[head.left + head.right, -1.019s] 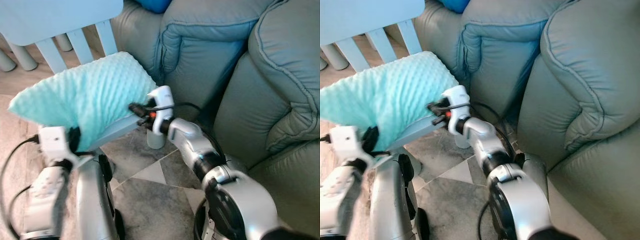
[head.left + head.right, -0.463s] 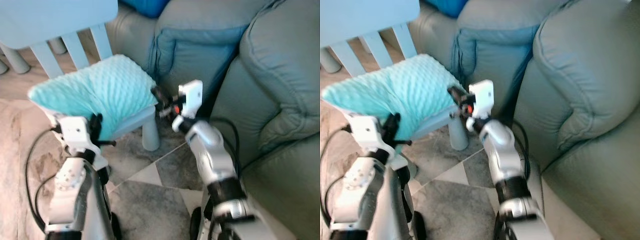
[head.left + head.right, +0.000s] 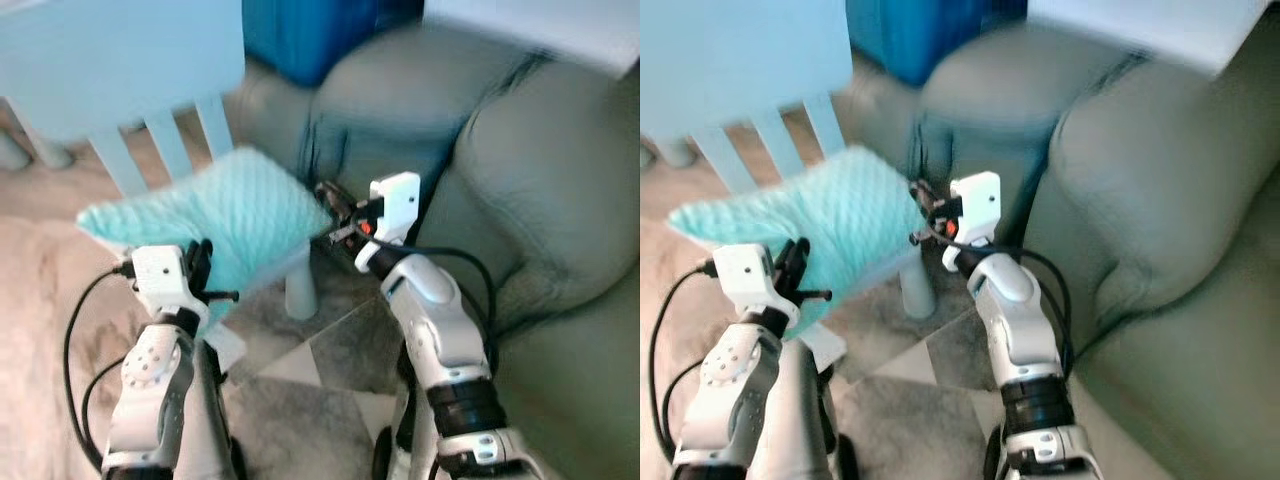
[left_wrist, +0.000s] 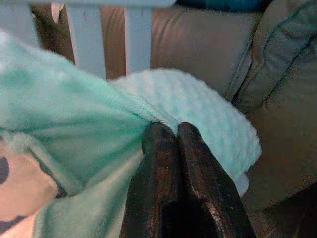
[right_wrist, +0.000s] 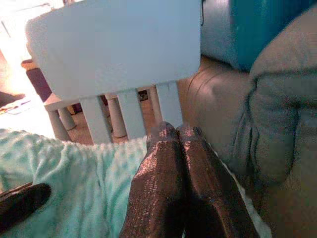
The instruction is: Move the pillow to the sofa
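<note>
The right gripper is shut and empty beside the mint pillow's right corner, and the left gripper [image 3: 208, 283] is clenched on its near edge, holding it level above the small chair [image 3: 150, 90] beside the sofa [image 3: 520, 180], apparently for carrying across.

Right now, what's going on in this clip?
The robot is holding a mint-green pillow with its left pincer only over a small pale-blue chair. The left pincer is pinched shut on the pillow's near edge, and the right pincer is shut and empty by the end nearest the grey-green sofa. The pillow is not yet on the sofa.
</note>
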{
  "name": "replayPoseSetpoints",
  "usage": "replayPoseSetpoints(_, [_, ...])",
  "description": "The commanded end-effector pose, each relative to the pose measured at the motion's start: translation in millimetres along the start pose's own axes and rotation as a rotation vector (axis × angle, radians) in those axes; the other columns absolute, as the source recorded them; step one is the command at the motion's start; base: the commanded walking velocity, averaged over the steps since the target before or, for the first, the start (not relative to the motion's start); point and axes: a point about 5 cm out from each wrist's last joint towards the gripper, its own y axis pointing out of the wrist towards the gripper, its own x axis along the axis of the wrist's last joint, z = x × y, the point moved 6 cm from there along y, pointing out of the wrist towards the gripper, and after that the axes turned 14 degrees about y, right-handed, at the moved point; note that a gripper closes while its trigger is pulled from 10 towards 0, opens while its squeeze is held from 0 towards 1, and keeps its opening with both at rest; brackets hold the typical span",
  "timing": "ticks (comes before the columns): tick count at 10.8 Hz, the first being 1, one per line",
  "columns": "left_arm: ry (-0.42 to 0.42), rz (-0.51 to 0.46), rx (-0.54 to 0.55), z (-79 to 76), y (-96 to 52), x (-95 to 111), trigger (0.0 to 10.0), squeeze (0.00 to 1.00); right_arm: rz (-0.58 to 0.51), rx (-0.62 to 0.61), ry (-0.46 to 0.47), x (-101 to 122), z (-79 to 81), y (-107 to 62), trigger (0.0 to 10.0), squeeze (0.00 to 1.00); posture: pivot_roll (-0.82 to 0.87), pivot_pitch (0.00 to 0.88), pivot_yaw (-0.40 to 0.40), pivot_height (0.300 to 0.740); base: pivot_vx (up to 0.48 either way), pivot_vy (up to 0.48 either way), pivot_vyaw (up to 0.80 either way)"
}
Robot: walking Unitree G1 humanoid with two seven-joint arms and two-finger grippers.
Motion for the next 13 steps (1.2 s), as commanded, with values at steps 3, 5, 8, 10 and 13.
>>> replayPoseSetpoints(3, [0.017,0.009,-0.007,-1.0,0.1,-4,10.0,0.00,0.011,0.001,0.004,-2,7.6,-3.0,10.0,0.00,-0.06,0.093,-0.029,0.554,0.000,0.000,0.00])
replayPoseSetpoints(5, [0.014,0.008,-0.009,-2.2,1.5,-4,10.0,0.00,0.014,0.002,0.004,-1,9.1,-3.8,10.0,0.00,-0.06,0.091,-0.029,0.589,0.000,0.000,0.00])
replayPoseSetpoints(8, [0.015,0.010,-0.003,-0.7,3.3,-5,10.0,0.00,0.018,0.001,0.004,0,9.5,-4.4,10.0,0.00,-0.06,0.086,-0.030,0.644,0.000,0.000,0.00])
replayPoseSetpoints(10, [0.016,0.011,0.000,0.5,4.8,-6,10.0,0.00,0.024,0.006,0.001,0,11.4,-4.5,10.0,0.00,-0.07,0.078,-0.030,0.679,0.000,0.000,0.00])
replayPoseSetpoints(13, [-0.002,0.056,0.018,3.1,4.7,-16,10.0,0.00,0.024,0.009,-0.001,1,12.9,-5.9,10.0,0.00,-0.07,0.074,-0.032,0.734,0.000,0.000,0.00])
